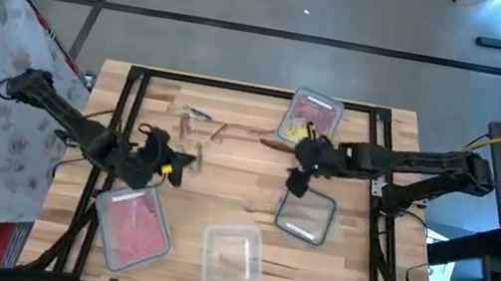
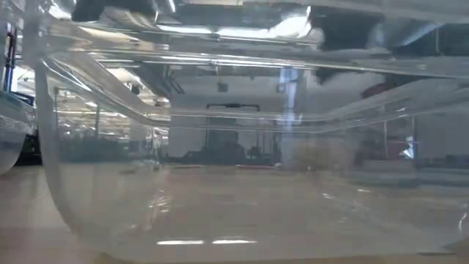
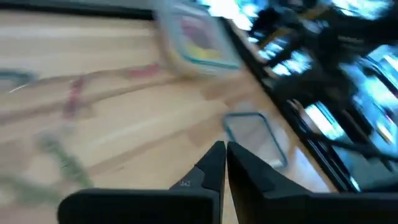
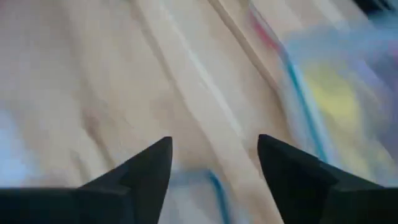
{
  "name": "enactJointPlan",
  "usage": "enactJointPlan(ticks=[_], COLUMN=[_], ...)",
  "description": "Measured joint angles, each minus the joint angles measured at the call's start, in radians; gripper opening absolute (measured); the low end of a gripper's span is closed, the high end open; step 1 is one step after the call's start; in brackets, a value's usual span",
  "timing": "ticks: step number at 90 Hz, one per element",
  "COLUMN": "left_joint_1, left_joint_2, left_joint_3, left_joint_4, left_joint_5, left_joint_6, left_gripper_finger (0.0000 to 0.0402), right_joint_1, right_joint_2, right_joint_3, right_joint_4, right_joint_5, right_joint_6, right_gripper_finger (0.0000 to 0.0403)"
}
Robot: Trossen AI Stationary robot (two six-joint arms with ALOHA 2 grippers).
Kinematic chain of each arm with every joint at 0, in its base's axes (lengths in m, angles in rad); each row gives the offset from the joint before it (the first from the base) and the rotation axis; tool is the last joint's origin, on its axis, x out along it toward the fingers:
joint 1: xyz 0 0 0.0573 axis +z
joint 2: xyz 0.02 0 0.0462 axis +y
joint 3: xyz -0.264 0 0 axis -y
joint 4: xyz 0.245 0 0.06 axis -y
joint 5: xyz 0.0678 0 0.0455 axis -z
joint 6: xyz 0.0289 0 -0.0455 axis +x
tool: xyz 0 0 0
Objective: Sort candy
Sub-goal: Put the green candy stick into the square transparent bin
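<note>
From above, your left gripper (image 1: 189,161) sits beside loose candy (image 1: 198,124); right gripper (image 1: 296,182) over a clear container (image 1: 305,217); low view blocked by container wall (image 2: 88,213); left wrist: fingers (image 3: 208,168) pinched together, blurred; right wrist: fingers (image 4: 146,168) spread wide, empty.

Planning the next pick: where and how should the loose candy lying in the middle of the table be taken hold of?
Probably from straight above, closing across a wrapper's narrow width: the loose candy lies flat and scattered on the wooden table, apart from the containers. The left end effector, fingers shut, is nearest; the right end effector is open.
</note>
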Motion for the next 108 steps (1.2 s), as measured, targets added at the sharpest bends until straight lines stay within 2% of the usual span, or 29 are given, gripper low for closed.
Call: enactJointPlan(ticks=[14,28,44,58,67,80,93,108], left_joint_1=[0.051,0.080,0.102,0.132,0.165,0.222,0.274,0.342], left_joint_2=[0.014,0.071,0.146,0.211,0.237,0.256,0.256,0.258], left_joint_3=[0.000,-0.001,-0.001,-0.002,-0.002,-0.003,-0.028,-0.028], left_joint_4=[-0.177,-0.246,-0.242,-0.285,-0.315,-0.367,-0.384,-0.389], left_joint_5=[0.008,0.060,0.160,0.173,0.182,0.274,0.348,0.405], left_joint_6=[-0.314,-0.499,-0.603,-0.722,-0.735,-0.727,-0.655,-0.554], left_gripper_finger=[0.0000,0.0000,0.0000,0.0006,0.0024,0.0065,0.0113,0.0168], right_joint_1=[-0.051,-0.095,-0.100,-0.099,-0.099,-0.099,-0.099,-0.097], right_joint_2=[0.045,0.128,0.232,0.316,0.360,0.405,0.423,0.424], right_joint_3=[0.001,0.011,0.086,0.177,0.237,0.333,0.402,0.419], right_joint_4=[0.239,0.278,0.189,0.137,0.138,0.129,0.128,0.135], right_joint_5=[-0.141,-0.305,-0.340,-0.341,-0.340,-0.325,-0.324,-0.297], right_joint_6=[-0.119,-0.213,-0.388,-0.449,-0.450,-0.442,-0.434,-0.347], right_gripper_finger=[0.0238,0.0239,0.0239,0.0239,0.0239,0.0239,0.0239,0.0239])
